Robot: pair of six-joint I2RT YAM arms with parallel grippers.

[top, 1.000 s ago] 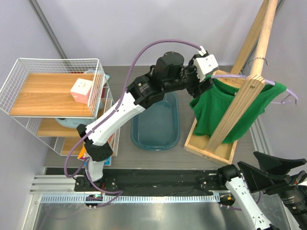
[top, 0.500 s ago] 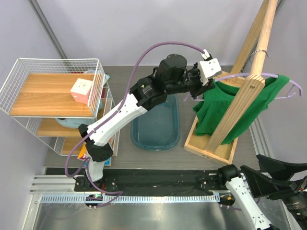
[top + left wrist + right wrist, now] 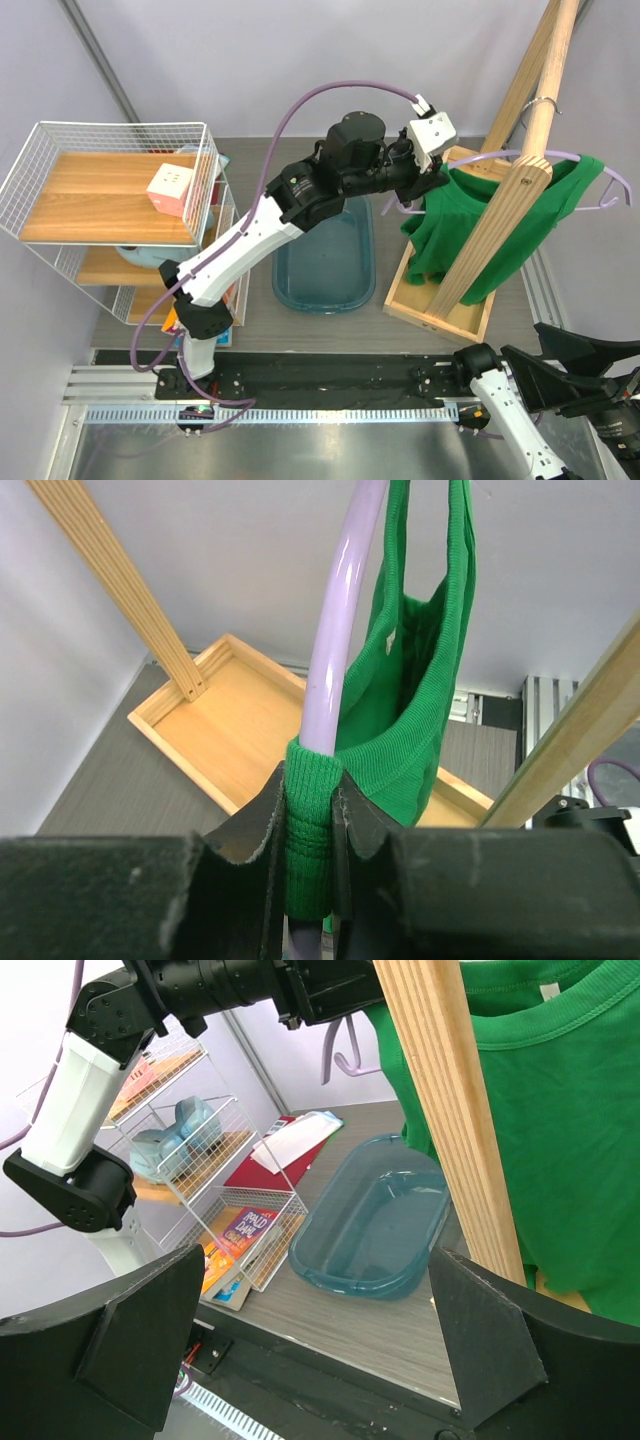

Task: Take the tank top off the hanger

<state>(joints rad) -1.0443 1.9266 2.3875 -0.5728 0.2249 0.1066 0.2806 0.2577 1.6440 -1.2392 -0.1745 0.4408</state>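
Observation:
The bright green tank top (image 3: pixel 480 230) hangs on the lilac hanger (image 3: pixel 600 170), whose silver hook sits on the slanted wooden pole (image 3: pixel 545 60). My left gripper (image 3: pixel 430 178) is at the hanger's left end. In the left wrist view it (image 3: pixel 310 830) is shut on the top's green shoulder strap, which is wrapped round the hanger arm (image 3: pixel 340 630); the rest of the top (image 3: pixel 420 680) hangs beyond. My right gripper (image 3: pixel 585 365) is open and empty, low at the near right. In its wrist view it (image 3: pixel 320 1330) is apart from the top (image 3: pixel 570 1110).
The wooden rack's tray base (image 3: pixel 440 310) stands right of centre under the top. A blue plastic bin (image 3: pixel 325 260) lies in the middle, under the left arm. A white wire shelf (image 3: pixel 110 180) with books and a pink box is at the left.
The left gripper shifted slightly, and the hanger with the top swung a little to the right. The right gripper barely moved.

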